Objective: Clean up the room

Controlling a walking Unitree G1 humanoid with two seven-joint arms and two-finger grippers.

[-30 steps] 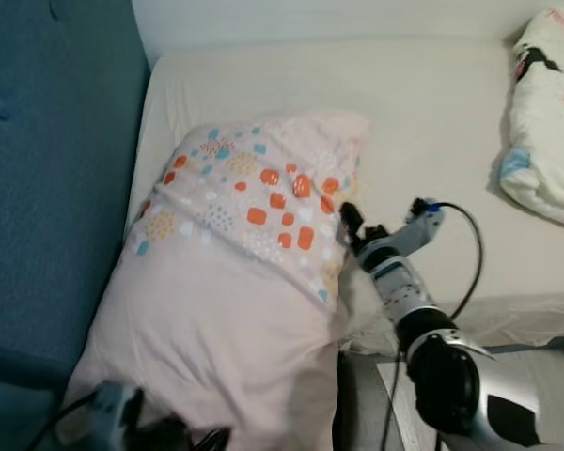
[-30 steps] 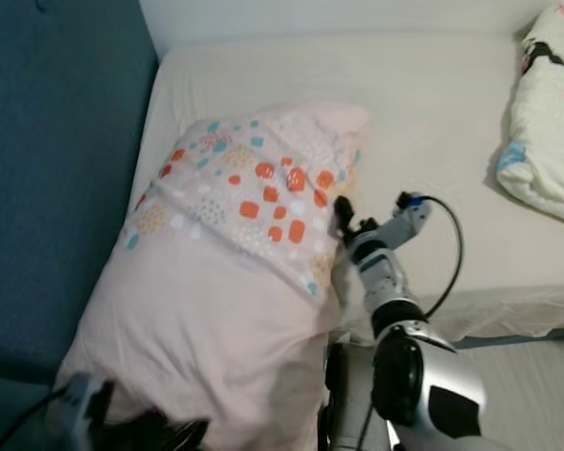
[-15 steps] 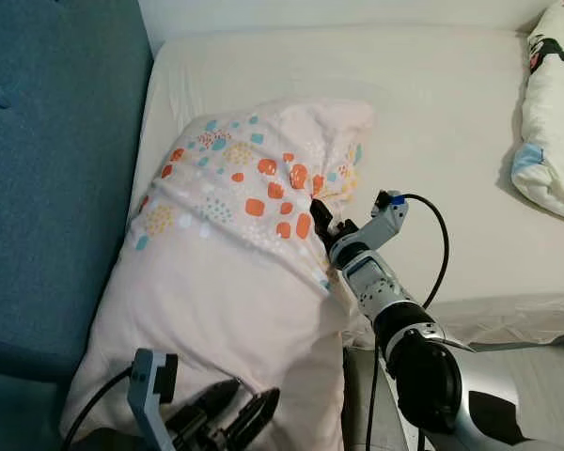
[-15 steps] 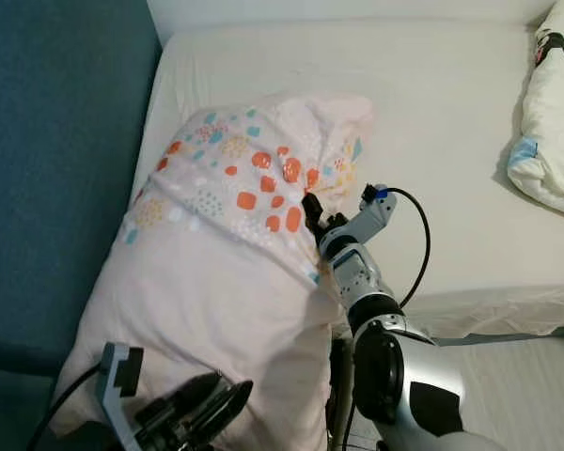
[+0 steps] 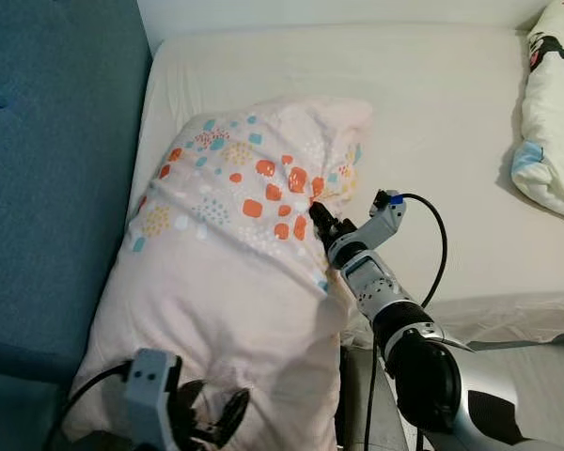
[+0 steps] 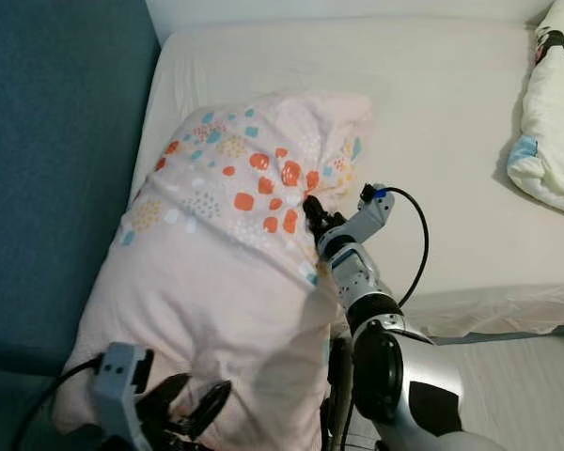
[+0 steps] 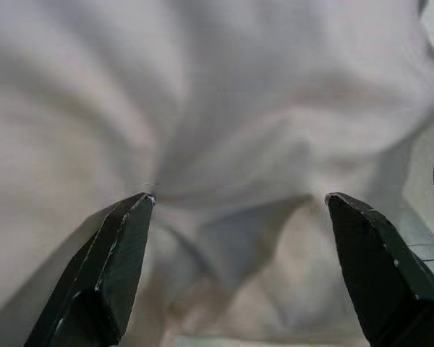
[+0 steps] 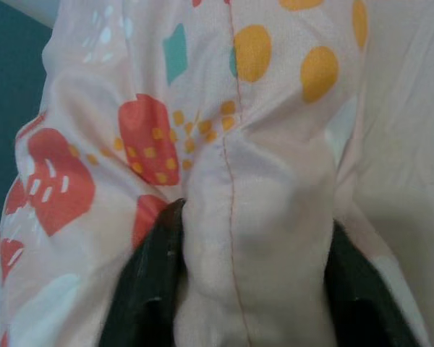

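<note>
Right wrist view: right gripper [image 8: 249,282] jaws pinch just a pillow [image 5: 235,282] seam fold, so it might slip off the bed [image 5: 432,113]. Left gripper [image 7: 239,210] jaws wide open, empty.

a bedroom in a home; a bed [image 5: 432,113] with a cream fitted sheet takes up most of the scene, with a large pale pink pillow [image 5: 226,282] printed in orange and teal lying on it; a padded blue headboard [image 5: 47,188] with a button stands along one side; a white patterned quilt [image 5: 555,103] sits bunched at the far edge; grey floor [image 5: 545,385] shows beside the bed
</note>
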